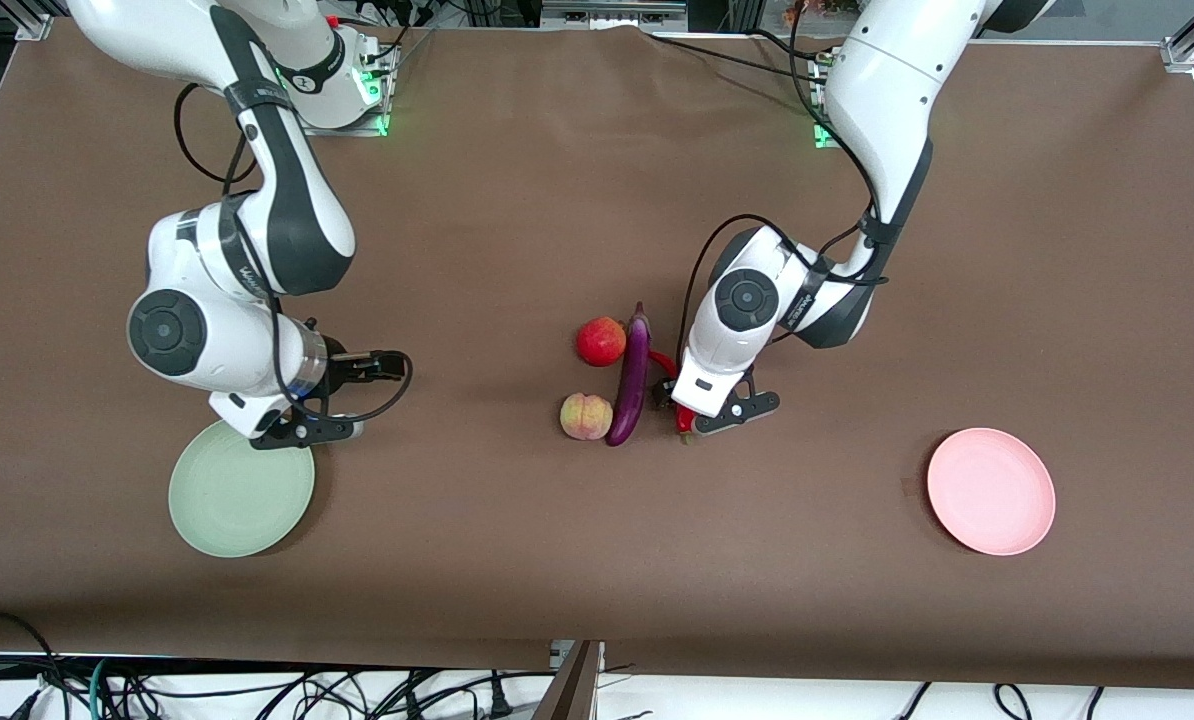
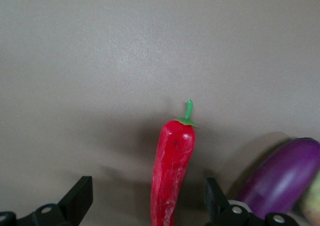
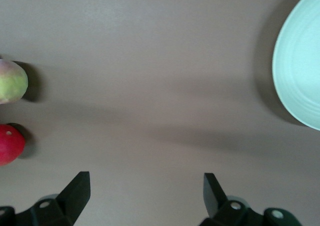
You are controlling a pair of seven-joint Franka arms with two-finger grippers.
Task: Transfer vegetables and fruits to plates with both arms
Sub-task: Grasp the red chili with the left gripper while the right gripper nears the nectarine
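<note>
My left gripper [image 1: 679, 400] hangs low and open over the red chili pepper [image 2: 172, 171], one finger on each side and a gap to both. The purple eggplant [image 1: 632, 380] lies beside the chili. The red apple [image 1: 600, 341] and the pale peach [image 1: 585, 416] lie on the eggplant's side toward the right arm's end. My right gripper [image 3: 145, 186] is open with nothing between its fingers. It hovers over bare table beside the green plate [image 1: 242, 490], which has nothing on it. The pink plate [image 1: 991, 490], also bare, lies toward the left arm's end.
A brown mat covers the whole table. Black cables hang off both arms, and more lie below the table edge nearest the front camera. The eggplant [image 2: 285, 178] lies close to the left gripper's finger.
</note>
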